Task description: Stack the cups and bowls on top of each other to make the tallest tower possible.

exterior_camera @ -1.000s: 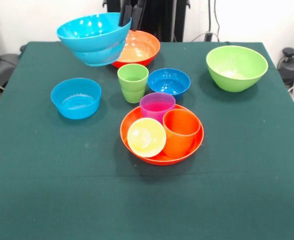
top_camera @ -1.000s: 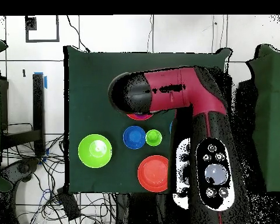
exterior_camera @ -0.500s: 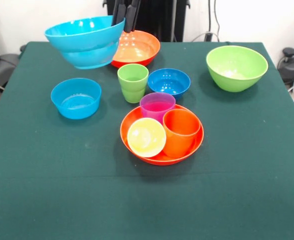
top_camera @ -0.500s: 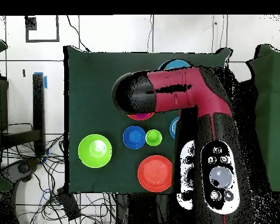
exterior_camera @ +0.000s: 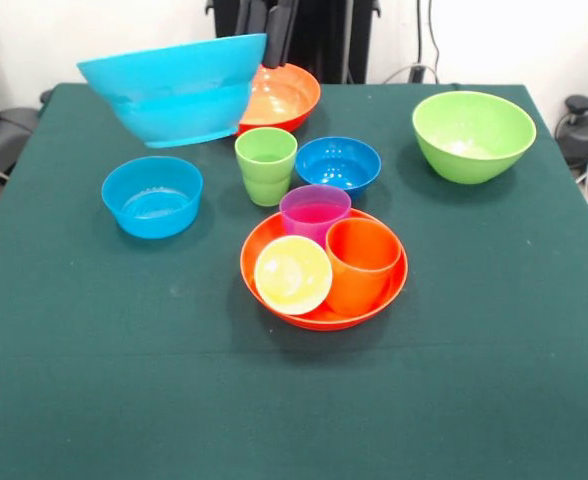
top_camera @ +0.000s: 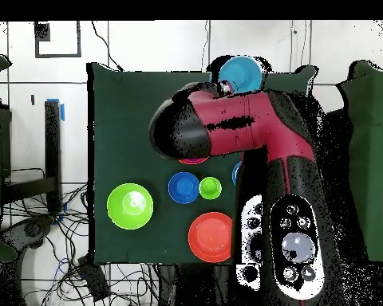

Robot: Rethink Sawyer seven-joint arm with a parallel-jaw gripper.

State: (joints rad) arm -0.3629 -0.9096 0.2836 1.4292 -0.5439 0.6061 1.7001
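Note:
My gripper [exterior_camera: 264, 30] comes down at the top of the front view and is shut on the rim of a large light blue bowl [exterior_camera: 174, 90]. The bowl hangs tilted in the air, above the table's near part. It also shows in the overhead view [top_camera: 242, 73], past the arm [top_camera: 227, 131]. A small light blue bowl [exterior_camera: 152, 195] sits on the table. The near orange bowl [exterior_camera: 264, 240] holds the purple cup [exterior_camera: 315, 212], orange cup [exterior_camera: 363, 262] and yellow cup [exterior_camera: 292, 274]. The green cup [exterior_camera: 266, 165] stands beside the dark blue bowl [exterior_camera: 338, 163].
A second orange bowl [exterior_camera: 284, 95] sits at the far edge behind the lifted bowl. The lime green bowl [exterior_camera: 472, 135] stands at the far right. The table has a dark green cloth [exterior_camera: 294, 400]. Cables lie on the floor around it.
The gripper has lifted the large light blue bowl higher and tipped it, so its outer wall now faces the front camera. In the overhead view the bowl has moved out past the arm.

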